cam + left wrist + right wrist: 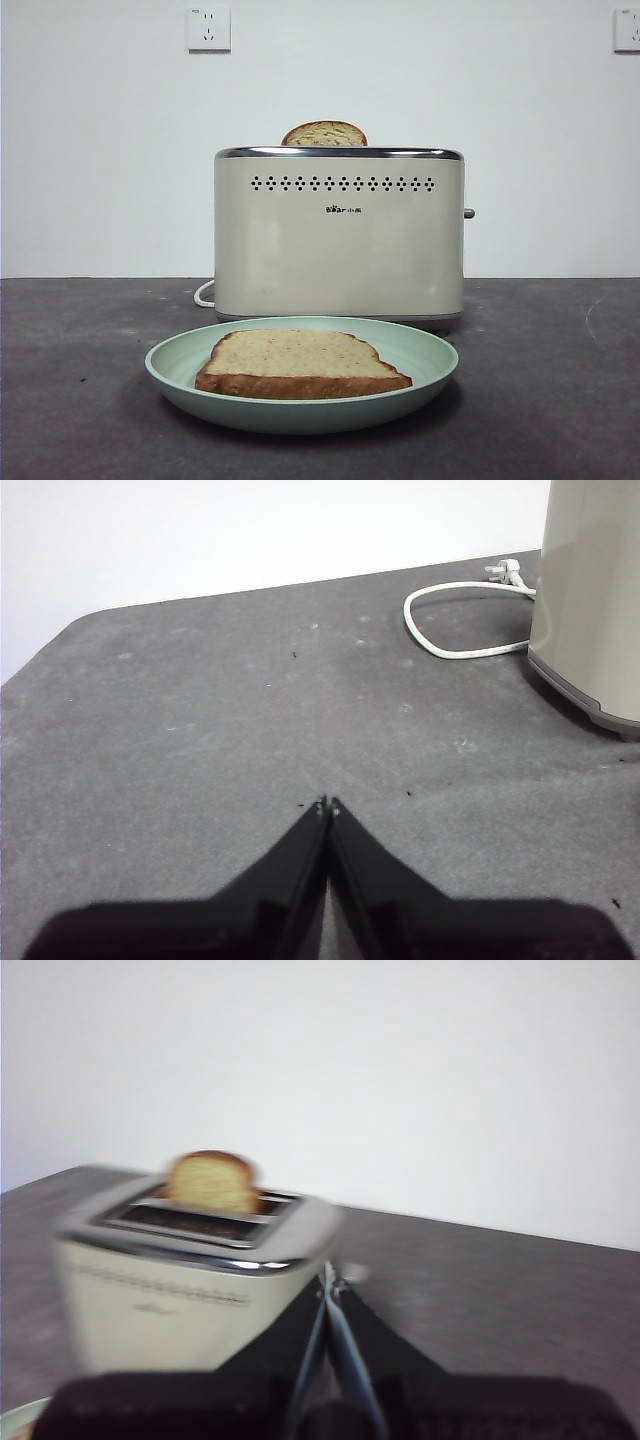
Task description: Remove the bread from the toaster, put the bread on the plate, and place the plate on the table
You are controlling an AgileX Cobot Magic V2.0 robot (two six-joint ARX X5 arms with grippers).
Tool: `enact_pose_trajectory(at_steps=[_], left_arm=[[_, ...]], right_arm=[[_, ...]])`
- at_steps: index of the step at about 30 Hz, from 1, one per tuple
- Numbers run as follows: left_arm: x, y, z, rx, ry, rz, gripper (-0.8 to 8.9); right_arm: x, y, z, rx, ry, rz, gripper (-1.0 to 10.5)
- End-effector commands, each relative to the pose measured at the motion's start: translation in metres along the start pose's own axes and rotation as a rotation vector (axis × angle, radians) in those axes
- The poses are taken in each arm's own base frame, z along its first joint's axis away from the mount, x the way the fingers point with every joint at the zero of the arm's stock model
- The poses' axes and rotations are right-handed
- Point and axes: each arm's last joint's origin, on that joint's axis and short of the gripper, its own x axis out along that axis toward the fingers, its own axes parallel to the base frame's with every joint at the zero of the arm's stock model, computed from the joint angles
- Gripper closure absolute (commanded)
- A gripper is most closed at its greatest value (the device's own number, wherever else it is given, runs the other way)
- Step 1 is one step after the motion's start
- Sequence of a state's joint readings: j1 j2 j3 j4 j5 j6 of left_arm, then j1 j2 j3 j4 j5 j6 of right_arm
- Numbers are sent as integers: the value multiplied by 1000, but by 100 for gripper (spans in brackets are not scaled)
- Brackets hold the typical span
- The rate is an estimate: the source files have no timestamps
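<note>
Bread (300,364) lies flat on the plate (170,362) before the toaster (338,240); my right claw (329,1282), closed and empty, seems nearer; left claw (328,805) closed too.

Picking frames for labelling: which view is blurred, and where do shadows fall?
Right wrist view: smeared, toaster and its slice soft. Front view: sharp, soft shadow under the plate. Left wrist view: crisp table, cord distinct.

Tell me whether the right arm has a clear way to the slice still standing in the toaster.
Probably yes. The slice pokes up out of the toaster slot, with nothing over it. The right gripper hangs beside the toaster, jaws shut, so they must open first. The view is blurred.
</note>
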State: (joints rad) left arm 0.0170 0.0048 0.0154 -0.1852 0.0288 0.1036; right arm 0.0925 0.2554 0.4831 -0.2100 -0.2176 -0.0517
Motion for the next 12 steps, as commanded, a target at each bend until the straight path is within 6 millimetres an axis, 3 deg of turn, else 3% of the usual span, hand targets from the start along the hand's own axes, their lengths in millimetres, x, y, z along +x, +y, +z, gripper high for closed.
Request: enact_pose_trajectory(at_steps=[1,12], left_arm=[[1,0,-3,-7,5,4,817],[1,0,-3,-7,5,4,817]], right_arm=[[4,-3,-32,44,2,-106,946],[4,-2,-104,100,13,-185,946]])
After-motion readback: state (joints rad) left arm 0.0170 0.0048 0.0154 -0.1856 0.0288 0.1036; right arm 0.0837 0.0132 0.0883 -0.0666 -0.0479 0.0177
